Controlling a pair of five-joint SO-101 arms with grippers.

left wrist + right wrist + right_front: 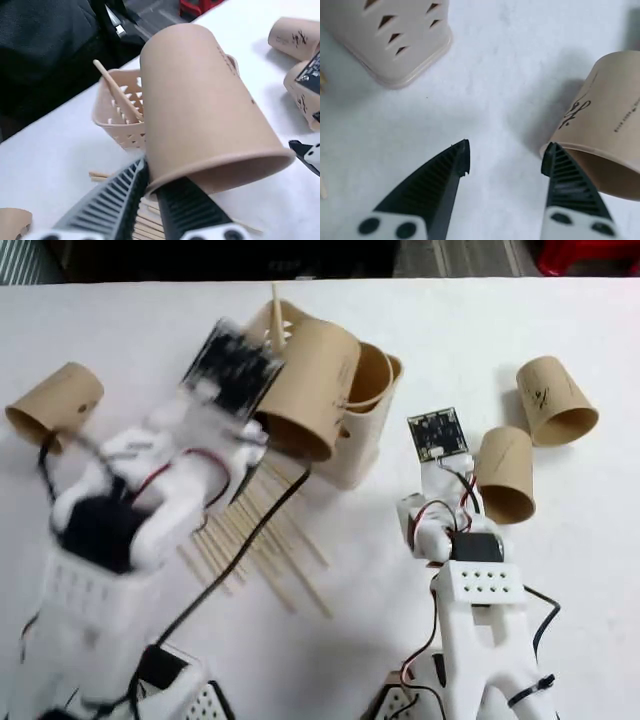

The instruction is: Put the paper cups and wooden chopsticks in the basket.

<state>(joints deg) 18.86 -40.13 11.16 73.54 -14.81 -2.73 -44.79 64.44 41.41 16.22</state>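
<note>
1. Five paper cups can be counted, one of them in the basket. The held cup [312, 388] is at the upper centre of the high view, the far-left cup [55, 402] at the upper left, the near-right cup [505, 475] right of centre, and the far-right cup [555, 400] at the upper right.
2. There is one basket [362, 445], with one upright chopstick [275, 305] standing in it.
3. The loose chopsticks [265, 535] lie in a heap on the table [150, 320], below the basket. They are too overlapped to count, and they run from upper left to lower right.
4. The left gripper [151, 179] has its jaws pinched on the held cup's rim. The cup is tilted in front of the basket, mouth to the lower left and base to the upper right.
5. The right gripper [505, 155] has its jaws spread wide and empty, one tip at the near-right cup's rim. That cup lies on its side, mouth towards the bottom of the frame.
6. The far-left cup's mouth faces the lower left, and the far-right cup's faces the lower right.
</note>
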